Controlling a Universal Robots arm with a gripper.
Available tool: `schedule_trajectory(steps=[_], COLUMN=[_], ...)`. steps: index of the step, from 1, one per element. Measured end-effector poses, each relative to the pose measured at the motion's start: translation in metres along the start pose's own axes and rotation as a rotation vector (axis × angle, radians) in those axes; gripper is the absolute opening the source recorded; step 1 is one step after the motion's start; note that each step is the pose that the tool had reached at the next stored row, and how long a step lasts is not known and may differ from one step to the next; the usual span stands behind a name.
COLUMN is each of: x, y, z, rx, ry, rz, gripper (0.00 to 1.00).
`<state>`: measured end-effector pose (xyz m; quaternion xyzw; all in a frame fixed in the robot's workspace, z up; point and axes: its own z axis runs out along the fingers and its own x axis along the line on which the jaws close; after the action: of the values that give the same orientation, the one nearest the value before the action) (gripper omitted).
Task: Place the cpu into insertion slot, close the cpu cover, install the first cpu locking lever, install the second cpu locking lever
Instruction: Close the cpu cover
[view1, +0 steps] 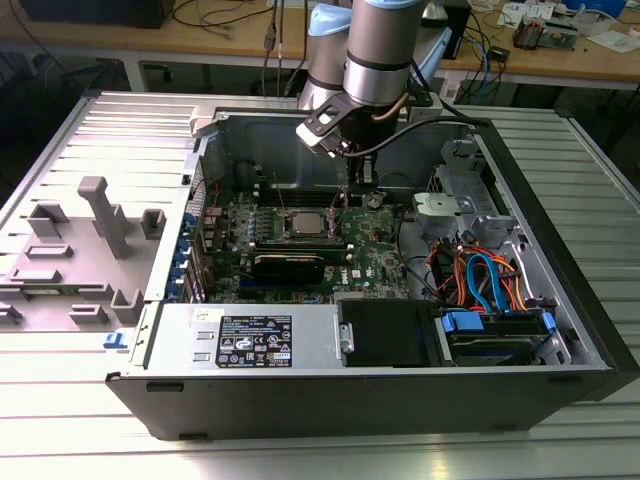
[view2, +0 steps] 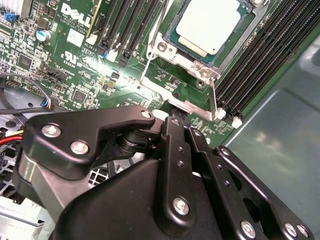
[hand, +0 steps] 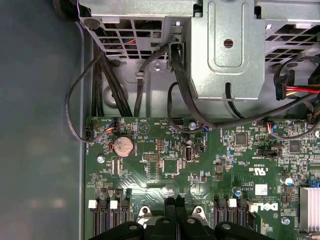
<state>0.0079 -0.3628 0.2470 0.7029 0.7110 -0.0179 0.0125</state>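
Holding fingers pressed together; claw (view2: 172, 109) tips at locking lever (view2: 197, 106) end, by insertion slot (view2: 202, 74) corner. Cpu cover (view2: 167, 37) down over cpu (view2: 210, 25), seated in slot. Risk, my judgement: tips slip off thin lever, lever snaps up, tips gouge motherboard (view2: 75, 65).

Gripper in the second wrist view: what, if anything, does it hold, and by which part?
Nothing is held: the gripper is shut, its tip at the locking lever.

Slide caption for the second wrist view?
Gripper low over the motherboard beside a silver locking lever, the cpu seated in the insertion slot, framed by the cpu cover.
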Motion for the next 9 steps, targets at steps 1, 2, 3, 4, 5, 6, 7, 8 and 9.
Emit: schedule_trajectory(steps=[1, 2, 3, 4, 5, 6, 7, 8, 9], x=[0.0, 0.0, 0.0, 0.0, 0.0, 0.0, 0.0, 0.0001, 0.0001], y=[-0.0004, -0.0008, -0.0011, -0.0016, -0.0022, -0.0025, -0.003, -0.0034, -0.0038], z=[0.0, 0.0, 0.0, 0.0001, 0.0001, 0.0001, 0.0001, 0.0001, 0.0002], rx=[0.0, 0.0, 0.0, 0.0, 0.0, 0.0, 0.0, 0.0, 0.0], ry=[0.0, 0.0001, 0.0, 0.0, 0.0, 0.0, 0.0, 0.0, -0.0001], rz=[0.0, 0.0, 0.0, 0.0, 0.0, 0.0, 0.0, 0.0, 0.0], gripper=[0.11, 0.11, 0.11, 0.11, 0.11, 0.11, 0.11, 0.11, 0.11])
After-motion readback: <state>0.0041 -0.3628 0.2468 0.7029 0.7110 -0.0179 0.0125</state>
